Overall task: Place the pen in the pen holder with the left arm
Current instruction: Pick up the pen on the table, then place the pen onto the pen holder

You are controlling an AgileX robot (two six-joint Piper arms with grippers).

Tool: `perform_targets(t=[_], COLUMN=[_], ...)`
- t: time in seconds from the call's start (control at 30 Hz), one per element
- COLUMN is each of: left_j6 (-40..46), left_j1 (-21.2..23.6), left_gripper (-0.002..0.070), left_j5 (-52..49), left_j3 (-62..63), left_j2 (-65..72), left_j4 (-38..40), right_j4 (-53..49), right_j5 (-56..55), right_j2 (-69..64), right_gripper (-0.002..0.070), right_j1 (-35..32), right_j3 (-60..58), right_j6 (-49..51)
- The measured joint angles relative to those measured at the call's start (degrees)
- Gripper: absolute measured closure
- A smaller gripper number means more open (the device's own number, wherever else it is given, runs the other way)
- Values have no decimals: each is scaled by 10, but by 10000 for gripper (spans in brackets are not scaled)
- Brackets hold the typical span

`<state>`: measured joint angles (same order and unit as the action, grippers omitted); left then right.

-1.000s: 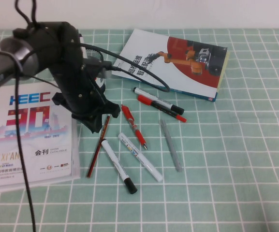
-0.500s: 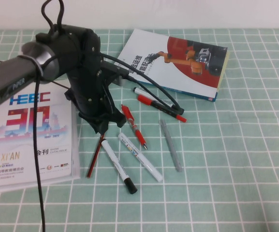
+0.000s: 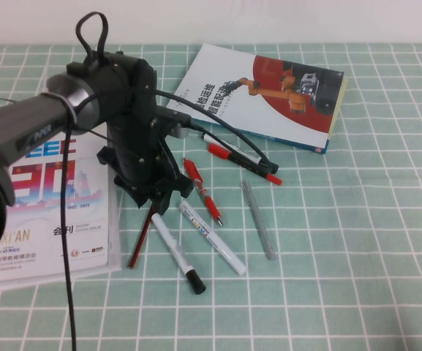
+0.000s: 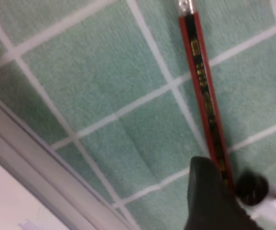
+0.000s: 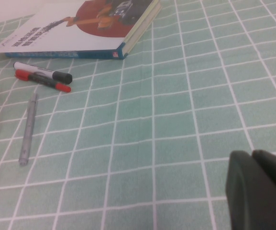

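Green checked tablecloth (image 3: pixel 357 241), pens, books

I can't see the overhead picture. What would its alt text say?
The left gripper, fingers spread, hangs over the upper end of a thin dark-red pen lying on a green checked tablecloth. Beside the pen lie white markers, a red click pen and a grey pen, between a booklet and a book. The right gripper is out of view.

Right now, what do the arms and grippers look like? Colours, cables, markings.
Left arm: black bulky joints, a grey link with pale lettering, black cables looping over the top and trailing off. Left gripper: black, with dark rounded fingers in the wrist view. Right gripper: only dark matte fingers show, pressed together; no markings visible.
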<state>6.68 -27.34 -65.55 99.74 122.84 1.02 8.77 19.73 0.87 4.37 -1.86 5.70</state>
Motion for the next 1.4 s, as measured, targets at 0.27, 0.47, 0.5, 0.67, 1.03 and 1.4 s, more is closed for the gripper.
perform_targets(t=[0.27, 0.47, 0.5, 0.67, 1.03, 1.4], left_j6=[-11, -19, -22, -32, -29, -8], left_j1=[0, 0, 0, 1, 0, 0], left_gripper=[398, 447, 472, 611, 647, 652], left_j5=[1, -2, -4, -5, -25, -17], left_j3=[4, 7, 8, 8, 30, 36], left_j2=[19, 23, 24, 24, 23, -109], left_j4=[-10, -14, -15, -27, -7, -10], right_j4=[0, 0, 0, 0, 0, 0], right_j5=[0, 0, 0, 0, 0, 0], right_j2=[0, 0, 0, 0, 0, 0], right_gripper=[696, 696, 696, 696, 696, 696], right_j1=[0, 0, 0, 0, 0, 0], right_j3=[0, 0, 0, 0, 0, 0], right_j6=[0, 0, 0, 0, 0, 0])
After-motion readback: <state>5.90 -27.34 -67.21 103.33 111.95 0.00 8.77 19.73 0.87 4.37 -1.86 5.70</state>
